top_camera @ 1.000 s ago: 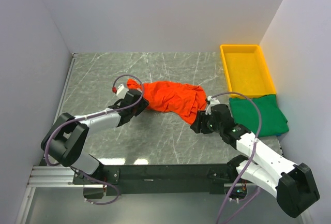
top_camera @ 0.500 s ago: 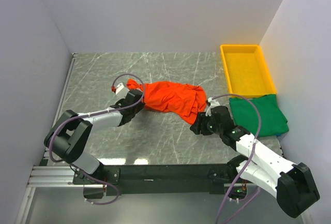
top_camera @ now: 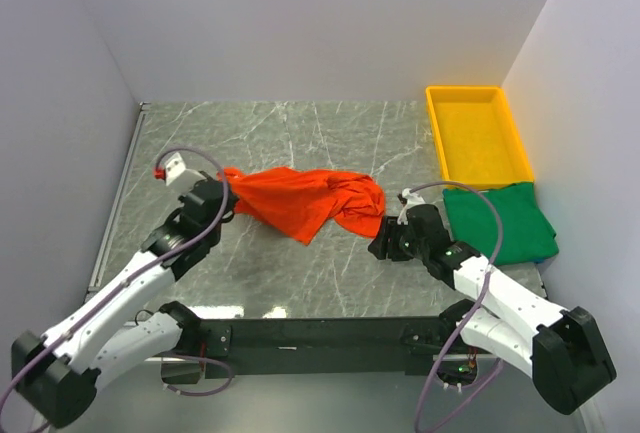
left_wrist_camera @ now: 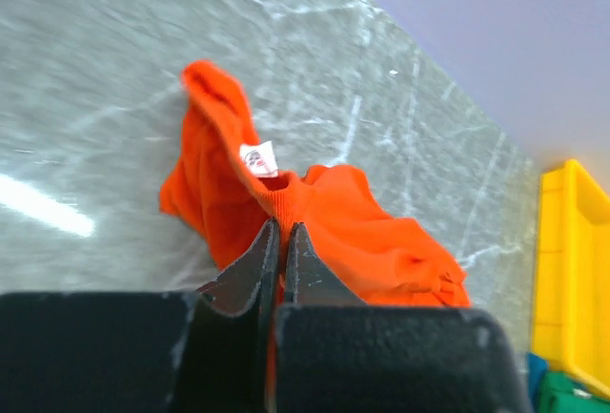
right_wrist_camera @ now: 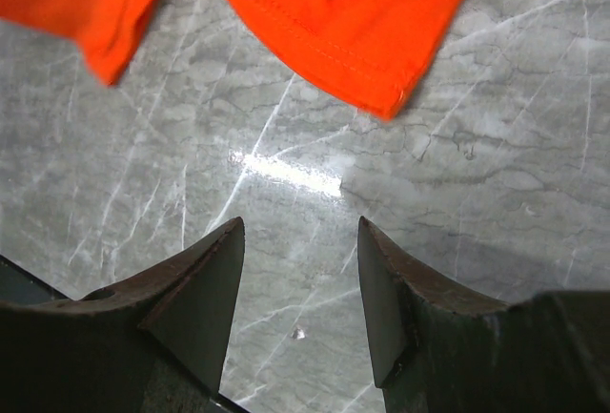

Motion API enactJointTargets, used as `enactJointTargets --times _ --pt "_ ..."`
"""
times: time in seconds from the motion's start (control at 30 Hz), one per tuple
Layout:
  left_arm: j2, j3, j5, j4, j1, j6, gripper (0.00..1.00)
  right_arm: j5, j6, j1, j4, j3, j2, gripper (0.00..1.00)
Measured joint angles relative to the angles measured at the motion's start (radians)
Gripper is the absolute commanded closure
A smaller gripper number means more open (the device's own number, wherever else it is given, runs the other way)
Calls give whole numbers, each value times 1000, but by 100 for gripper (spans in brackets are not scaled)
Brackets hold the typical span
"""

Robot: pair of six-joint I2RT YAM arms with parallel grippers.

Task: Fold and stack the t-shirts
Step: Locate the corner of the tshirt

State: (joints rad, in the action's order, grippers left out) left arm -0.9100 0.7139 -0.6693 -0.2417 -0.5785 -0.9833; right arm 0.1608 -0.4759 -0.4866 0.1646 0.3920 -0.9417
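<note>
Bright orange-red cloth t-shirt (top_camera: 300,203): left tool (left_wrist_camera: 283,234) is clenching its neck edge; the garment is lying crumpled across the grey marbled worktop (top_camera: 330,133). Right tool (right_wrist_camera: 297,270) is hovering released beside its hem. Judgement: spreading step; next, right tool seizing that hem.

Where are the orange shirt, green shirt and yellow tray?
orange shirt (top_camera: 300,203): top external view, middle of the cloth.
green shirt (top_camera: 520,218): top external view, middle of the cloth.
yellow tray (top_camera: 480,143): top external view, bare floor.

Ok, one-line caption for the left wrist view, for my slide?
Wrist close-up: left fingers pinched shut on the orange t-shirt, white label showing, against the marble table; yellow tray at right.
</note>
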Motion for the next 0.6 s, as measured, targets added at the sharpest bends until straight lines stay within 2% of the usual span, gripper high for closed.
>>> enactJointTargets --times 0.17,0.27,0.4,0.5,0.6 --pt "130 -29 -38 -146 27 46 92 6 1 0 1 9 -32 42" --pt "148 -71 -44 -182 88 61 93 20 2 0 0 31 -64 42" --pt "71 -84 -19 -166 218 97 93 35 10 0 -5 56 -97 42" --pt "-76 -24 -6 -140 291 133 91 41 23 0 -4 81 -125 42" --pt "-262 94 -7 -94 339 192 64 44 28 0 -5 93 -135 42"
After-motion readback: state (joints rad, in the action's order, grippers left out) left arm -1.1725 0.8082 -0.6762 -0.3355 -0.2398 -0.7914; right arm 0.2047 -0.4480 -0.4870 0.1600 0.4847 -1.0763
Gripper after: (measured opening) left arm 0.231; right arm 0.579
